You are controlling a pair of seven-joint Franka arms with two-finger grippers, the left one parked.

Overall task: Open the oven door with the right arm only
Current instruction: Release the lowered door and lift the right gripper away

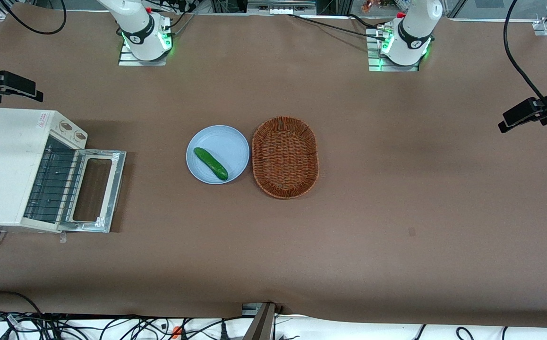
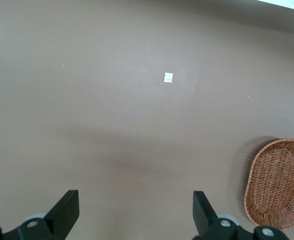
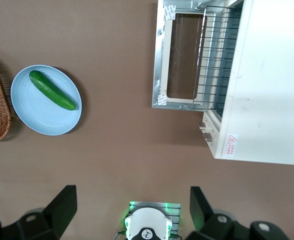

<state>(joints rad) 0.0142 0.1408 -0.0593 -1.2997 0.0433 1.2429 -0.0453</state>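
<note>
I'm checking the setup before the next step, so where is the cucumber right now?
The cucumber lies diagonally on the light blue plate mid-table, beside the wicker basket. The open gripper hangs high above the table, holding nothing.

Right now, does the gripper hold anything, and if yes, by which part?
Nothing is held. The gripper is open and empty, high above the table, apart from the oven door, which already lies open.
</note>
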